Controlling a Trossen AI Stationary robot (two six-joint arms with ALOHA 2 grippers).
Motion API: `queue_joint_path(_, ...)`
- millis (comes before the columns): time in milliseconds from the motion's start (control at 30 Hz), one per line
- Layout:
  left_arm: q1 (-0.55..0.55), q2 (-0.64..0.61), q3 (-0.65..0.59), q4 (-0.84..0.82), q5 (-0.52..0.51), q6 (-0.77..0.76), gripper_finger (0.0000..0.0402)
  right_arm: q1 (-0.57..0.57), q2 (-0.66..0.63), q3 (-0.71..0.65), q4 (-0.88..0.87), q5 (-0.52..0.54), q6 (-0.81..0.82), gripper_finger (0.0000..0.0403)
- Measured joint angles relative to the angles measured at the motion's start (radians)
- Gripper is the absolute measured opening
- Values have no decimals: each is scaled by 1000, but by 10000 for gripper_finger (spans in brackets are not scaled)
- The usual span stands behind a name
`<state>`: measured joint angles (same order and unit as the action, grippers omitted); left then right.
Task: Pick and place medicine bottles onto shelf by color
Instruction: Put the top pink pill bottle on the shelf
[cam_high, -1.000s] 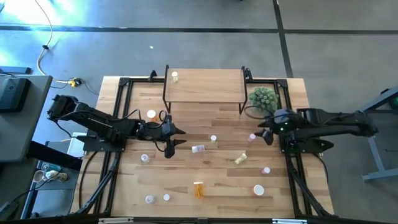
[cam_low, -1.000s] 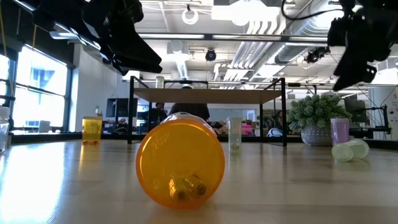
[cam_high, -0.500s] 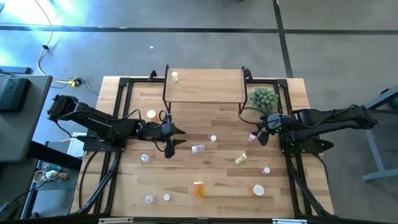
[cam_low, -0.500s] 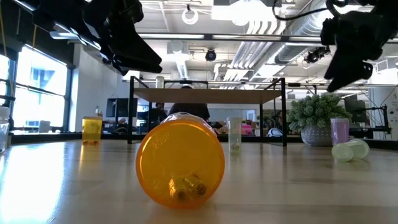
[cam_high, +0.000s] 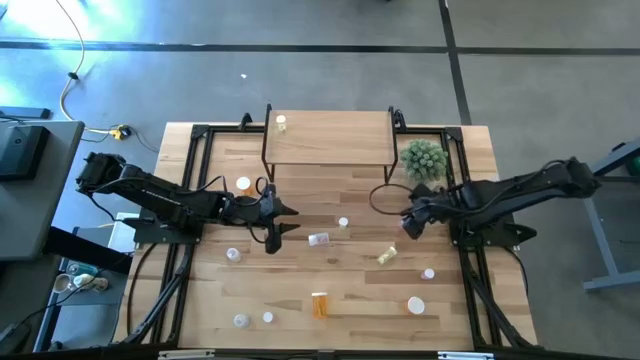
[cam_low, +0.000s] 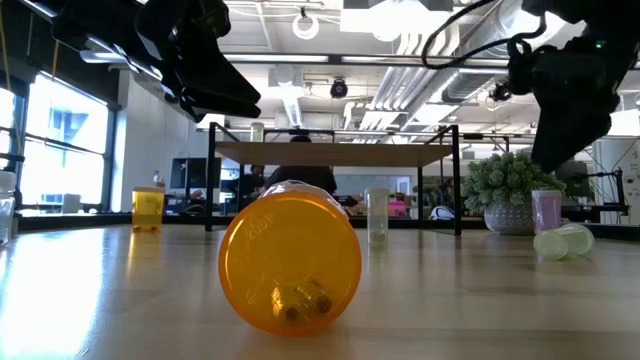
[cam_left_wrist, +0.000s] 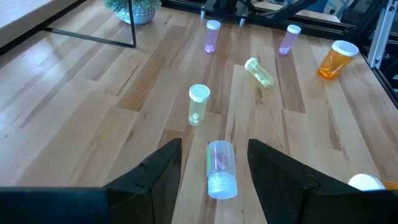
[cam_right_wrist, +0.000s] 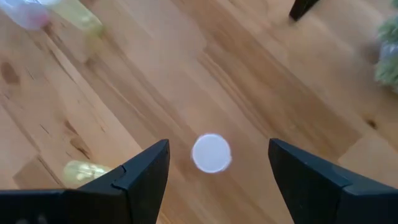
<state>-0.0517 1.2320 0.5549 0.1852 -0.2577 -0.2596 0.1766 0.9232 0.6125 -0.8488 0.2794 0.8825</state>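
Two end effectors are over your surface. Your right end effector hangs above the right half with its fingers spread wide and nothing between them; its wrist view looks straight down on a white-capped upright bottle framed between those fingers. Your left end effector sits left of centre, jaws parted and empty, with a clear bottle lying on its side just ahead of the fingers (cap toward the camera). Beyond that one stands a yellow-green bottle, upright. An orange bottle lies on its side near the front edge. The shelf stands at the back of the surface and carries one small bottle at its left end. A green plant sits just right of the shelf.
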Motion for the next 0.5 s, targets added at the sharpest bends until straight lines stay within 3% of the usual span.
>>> queue_joint_path(500, 0, 0, 0, 0, 0, -26, 175, 67, 194, 0, 28, 52, 35, 264)
